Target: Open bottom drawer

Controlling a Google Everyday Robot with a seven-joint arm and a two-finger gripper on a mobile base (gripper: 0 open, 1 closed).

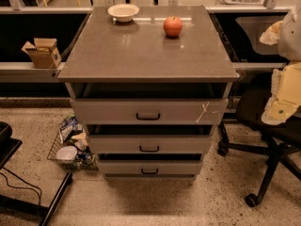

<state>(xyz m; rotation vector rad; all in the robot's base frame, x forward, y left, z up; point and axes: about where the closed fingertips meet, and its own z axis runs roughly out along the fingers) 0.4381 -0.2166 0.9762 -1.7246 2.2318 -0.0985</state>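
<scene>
Grey metal cabinet [141,55] fills the centre of my view, three drawers stacked. Bottom drawer [122,167] is the lowest, slimmest front, just above the speckled floor, with a black bar handle [149,171] at mid-front. A dark gap shows between it and the middle drawer [117,144]. Top drawer [108,111] has a pale X mark near its right end. On the cabinet top: white bowl [123,12] back left, red apple [173,26] to its right, apart. Gripper [281,108] hangs at the right edge, over a black office chair [275,150], well apart from the bottom drawer; it is open
</scene>
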